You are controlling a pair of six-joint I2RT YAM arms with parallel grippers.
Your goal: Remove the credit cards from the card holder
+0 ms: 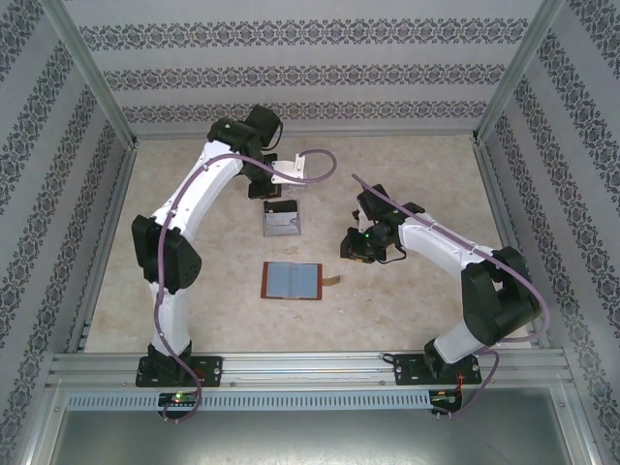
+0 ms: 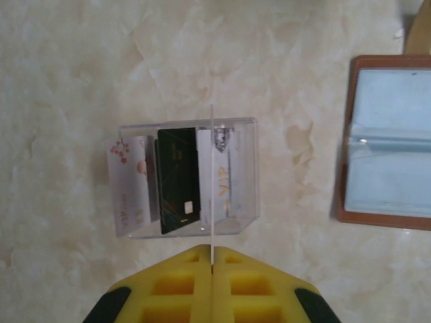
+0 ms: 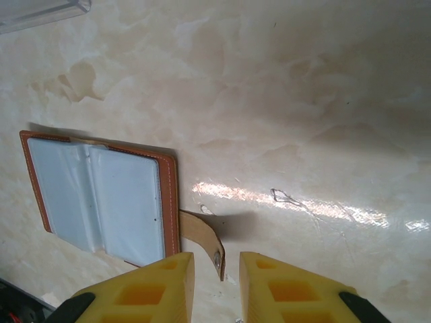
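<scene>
Card holder (image 1: 292, 281) lies open, long axis left-right, strap tab (image 1: 332, 282) pointing right.

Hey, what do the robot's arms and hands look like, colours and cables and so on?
The left arm and right arm have white links with black joints, and a lilac cable loops along each. The left hand and right hand have blocky yellow fingers with square recesses, black at the outer corners.

Walls (image 1: 310, 58) papered in grey floral stripes enclose a glossy beige marble-look surface (image 1: 194, 291), framed by metal rails (image 1: 310, 368).
</scene>
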